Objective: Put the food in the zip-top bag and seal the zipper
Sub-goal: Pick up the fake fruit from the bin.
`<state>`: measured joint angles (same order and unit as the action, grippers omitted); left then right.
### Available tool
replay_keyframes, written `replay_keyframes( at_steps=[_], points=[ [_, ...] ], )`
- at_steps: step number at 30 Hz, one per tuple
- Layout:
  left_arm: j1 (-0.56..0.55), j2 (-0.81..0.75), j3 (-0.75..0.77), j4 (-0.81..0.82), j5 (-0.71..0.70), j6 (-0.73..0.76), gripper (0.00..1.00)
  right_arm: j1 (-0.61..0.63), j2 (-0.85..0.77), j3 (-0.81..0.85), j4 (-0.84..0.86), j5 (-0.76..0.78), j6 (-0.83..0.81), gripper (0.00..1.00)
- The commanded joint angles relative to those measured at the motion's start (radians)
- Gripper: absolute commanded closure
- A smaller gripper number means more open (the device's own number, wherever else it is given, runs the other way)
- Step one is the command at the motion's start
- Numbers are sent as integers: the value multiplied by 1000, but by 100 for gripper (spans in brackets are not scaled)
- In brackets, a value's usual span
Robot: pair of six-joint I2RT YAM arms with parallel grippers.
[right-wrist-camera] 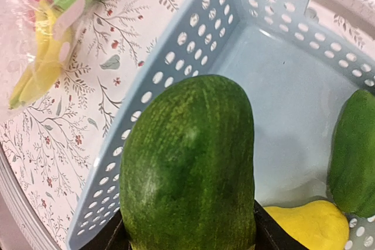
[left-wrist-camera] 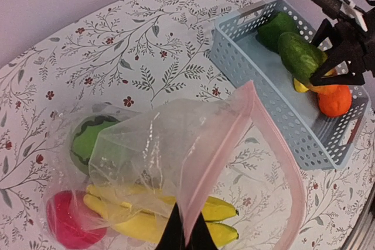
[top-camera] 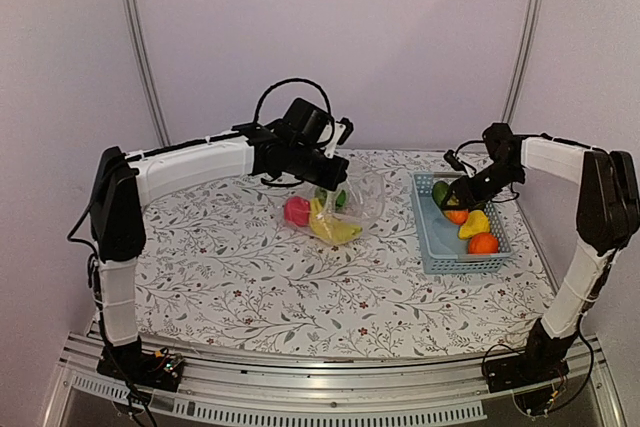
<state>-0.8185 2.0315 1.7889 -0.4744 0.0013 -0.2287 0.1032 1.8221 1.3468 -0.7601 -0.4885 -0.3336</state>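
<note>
The clear zip-top bag [left-wrist-camera: 152, 150] lies on the table with yellow bananas [left-wrist-camera: 220, 210], a pink piece [left-wrist-camera: 64, 223] and a green striped piece [left-wrist-camera: 88, 139] inside. Its mouth is open, and the zipper [left-wrist-camera: 220, 150] shows as a pink strip. My left gripper [left-wrist-camera: 186, 233] is shut on the near strip and holds it up. In the top view it [top-camera: 333, 175] is above the bag [top-camera: 340, 209]. My right gripper [right-wrist-camera: 190, 235] is shut on a green striped toy fruit [right-wrist-camera: 190, 168] and holds it over the basket's back end.
The light-blue slotted basket [top-camera: 432, 237] stands at the right, holding an orange piece [top-camera: 482, 243], a yellow piece [top-camera: 474, 224] and another green piece [right-wrist-camera: 354, 156]. The basket's wall [right-wrist-camera: 176, 74] lies between my right gripper and the bag [right-wrist-camera: 41, 39].
</note>
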Motion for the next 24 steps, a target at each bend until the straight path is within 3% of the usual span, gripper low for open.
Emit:
replay_keyframes(
  at_steps=[1,12,24],
  points=[
    [-5,49,70,3,17,-9,100,-2,-133,-30,35,-60,-27,56],
    [-6,70,107,42,83,-91,100,22,-322,-33,128,-285,-5,58],
    [-11,55,96,94,129,-170,100,286,-335,-1,158,-408,-30,55]
  ],
)
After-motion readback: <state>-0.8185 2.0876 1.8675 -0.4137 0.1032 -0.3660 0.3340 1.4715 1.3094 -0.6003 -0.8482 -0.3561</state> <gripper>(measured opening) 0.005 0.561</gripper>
